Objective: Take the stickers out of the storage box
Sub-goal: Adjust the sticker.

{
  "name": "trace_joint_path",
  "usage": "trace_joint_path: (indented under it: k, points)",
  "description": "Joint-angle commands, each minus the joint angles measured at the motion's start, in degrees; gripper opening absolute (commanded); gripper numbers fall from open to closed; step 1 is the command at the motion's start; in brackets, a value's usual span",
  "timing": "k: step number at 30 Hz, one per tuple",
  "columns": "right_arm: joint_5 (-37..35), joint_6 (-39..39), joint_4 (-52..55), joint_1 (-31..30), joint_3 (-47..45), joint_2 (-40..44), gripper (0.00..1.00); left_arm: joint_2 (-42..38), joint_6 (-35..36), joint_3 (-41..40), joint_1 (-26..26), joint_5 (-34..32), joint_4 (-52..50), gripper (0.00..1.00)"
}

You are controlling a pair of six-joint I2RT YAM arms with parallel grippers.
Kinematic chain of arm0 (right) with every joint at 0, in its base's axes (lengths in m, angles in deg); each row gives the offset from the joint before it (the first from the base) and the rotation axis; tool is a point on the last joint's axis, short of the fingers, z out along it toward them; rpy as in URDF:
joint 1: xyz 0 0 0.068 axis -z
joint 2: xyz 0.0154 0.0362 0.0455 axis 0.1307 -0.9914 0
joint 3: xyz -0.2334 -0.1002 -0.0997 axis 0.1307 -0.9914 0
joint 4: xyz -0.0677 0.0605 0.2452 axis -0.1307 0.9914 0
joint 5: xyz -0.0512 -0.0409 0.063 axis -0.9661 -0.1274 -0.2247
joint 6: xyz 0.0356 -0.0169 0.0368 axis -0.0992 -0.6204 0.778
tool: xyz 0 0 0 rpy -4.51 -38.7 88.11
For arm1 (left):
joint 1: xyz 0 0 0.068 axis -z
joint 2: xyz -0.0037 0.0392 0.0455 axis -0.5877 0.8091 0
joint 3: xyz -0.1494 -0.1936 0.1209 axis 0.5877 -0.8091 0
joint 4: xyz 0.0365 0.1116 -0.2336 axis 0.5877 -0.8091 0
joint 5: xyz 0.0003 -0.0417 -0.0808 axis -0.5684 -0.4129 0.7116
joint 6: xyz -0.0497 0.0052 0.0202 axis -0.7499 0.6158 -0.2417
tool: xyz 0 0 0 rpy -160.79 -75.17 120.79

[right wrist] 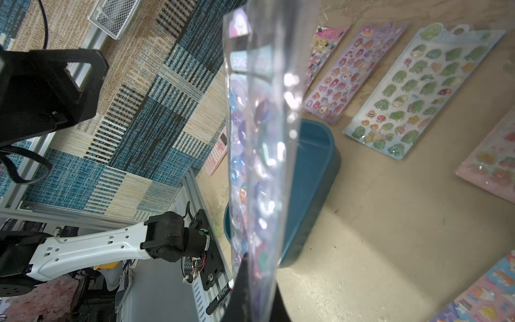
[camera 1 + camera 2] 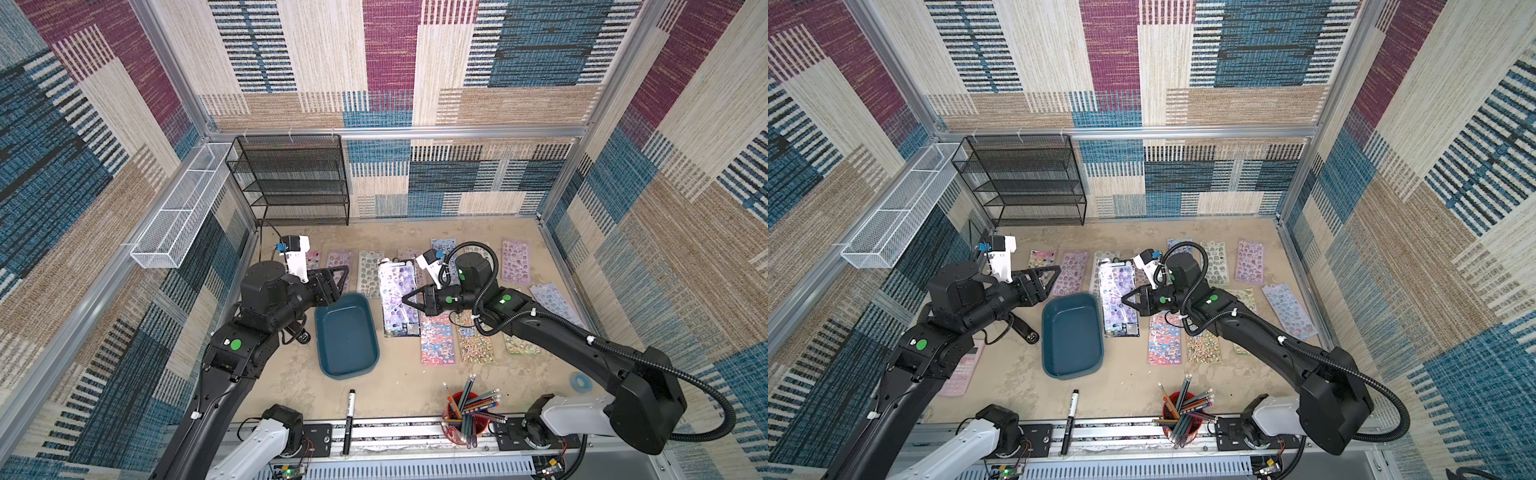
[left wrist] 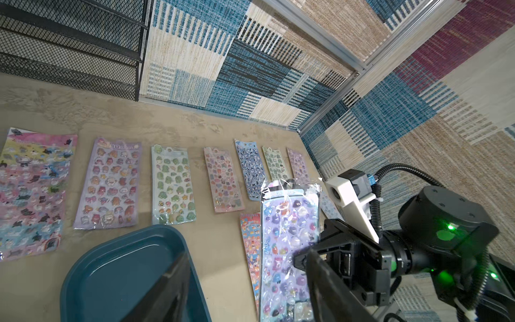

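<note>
The table [image 2: 407, 386] is walled on its left, far and right sides, and a bare strip runs across its near middle. The left arm [image 2: 232, 345] comes in from the near left with its elbow bent and its wrist level, pointing right. The right arm [image 2: 561, 332] slants in from the near right, wrist pointing left. A rack [image 2: 291, 178] fills the far left corner.

The box [image 2: 347, 340] sits left of centre, long side running near to far, its floor bare. The stickers [image 2: 515, 262] lie flat in a far row and a nearer row right of the box, with narrow gaps between sheets.

One lilac sheet [image 2: 392, 278] hangs above the table just right of the box. The right end effector [image 2: 405, 300] is clamped on its right edge. The left end effector [image 2: 341, 286] hovers over the box's far left rim, its fingers [image 3: 167, 278] apart and clear of the sheet.
</note>
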Motion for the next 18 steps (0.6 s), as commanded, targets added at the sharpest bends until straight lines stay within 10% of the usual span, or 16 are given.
trace_joint_path:
  k: [1,18]
  points:
    - [0.12,0.0,0.76,-0.09,-0.7,0.23,0.0,0.27,1.69,-0.49,-0.18,-1.39,-1.62,0.67]
    - [-1.22,1.78,4.45,-1.14,-6.34,-0.76,0.0,1.98,1.93,-0.68,-0.28,-3.24,-3.94,0.67]
